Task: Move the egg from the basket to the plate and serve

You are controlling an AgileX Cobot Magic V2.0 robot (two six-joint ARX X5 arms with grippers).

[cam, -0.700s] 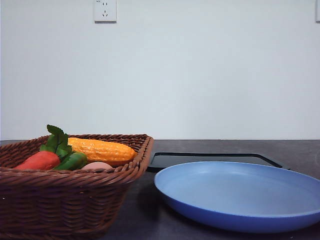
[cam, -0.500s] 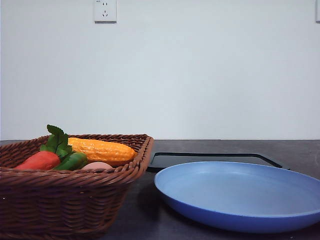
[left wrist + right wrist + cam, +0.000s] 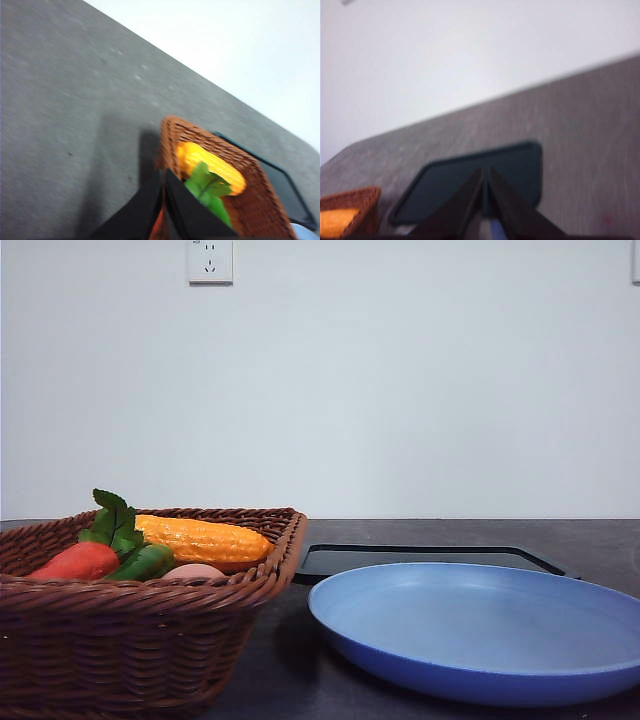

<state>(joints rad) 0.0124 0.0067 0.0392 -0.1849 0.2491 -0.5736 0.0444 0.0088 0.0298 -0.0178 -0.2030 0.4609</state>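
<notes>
In the front view, the basket (image 3: 140,640) sits nearest on the left, its braided rim crossing low in front of its contents. Just behind that rim the egg (image 3: 195,571) shows as a pinkish dome, lying inside the basket beside the green pepper. Behind them the corn cob (image 3: 203,539) lies lengthwise toward the basket's far right corner. With the carrot, that makes 4 items visible in the basket.

Just right of the basket, apart from it, the blue plate (image 3: 480,630) rests on the dark table (image 3: 600,540) with nothing on it. Behind the plate lies the flat black tray (image 3: 420,558), also bare, and beyond that a pale wall with a socket (image 3: 210,260).

The left wrist view shows the left gripper (image 3: 164,172) with its 2 dark fingers pressed together at the tips, grasping nothing, short of the basket and pointing toward it; corn and leaves show there, but the egg cannot be made out. The right wrist view, blurred, shows the right gripper (image 3: 484,172) likewise clenched on nothing, with the tray beyond it and a sliver of blue between the fingers.
</notes>
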